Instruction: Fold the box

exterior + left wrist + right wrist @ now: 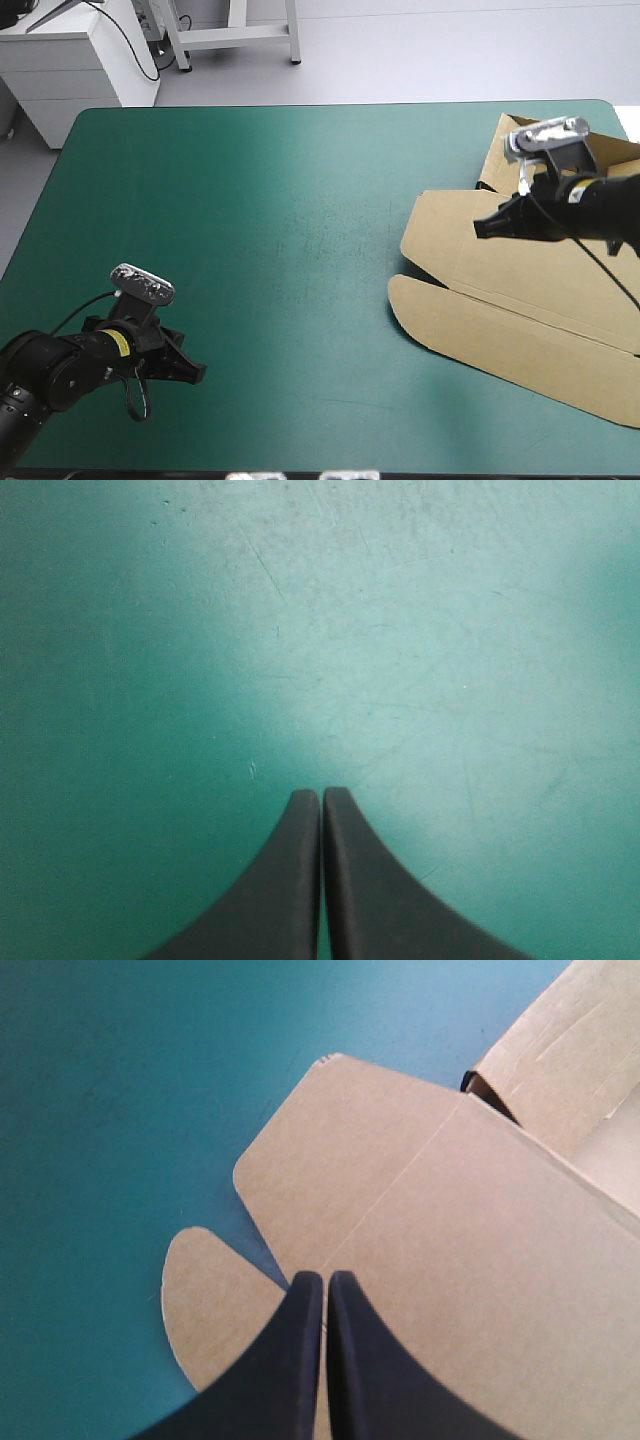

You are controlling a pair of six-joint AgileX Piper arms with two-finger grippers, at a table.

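Observation:
The brown box (520, 300) stands open at the table's right side, its rounded flaps toward the middle of the table. My right gripper (482, 227) hovers over the box's left part, shut and holding nothing; in the right wrist view its tips (324, 1278) sit above a crease of the box (440, 1210). Far from the box, near the front left corner, my left gripper (196, 372) is shut too. In the left wrist view its tips (321, 795) point at bare teal-green cover (300, 630).
The box's far right part (610, 150) reaches the table's right edge, with one flap raised slightly at the back. The teal-green cover (260, 220) stretches bare between the two arms.

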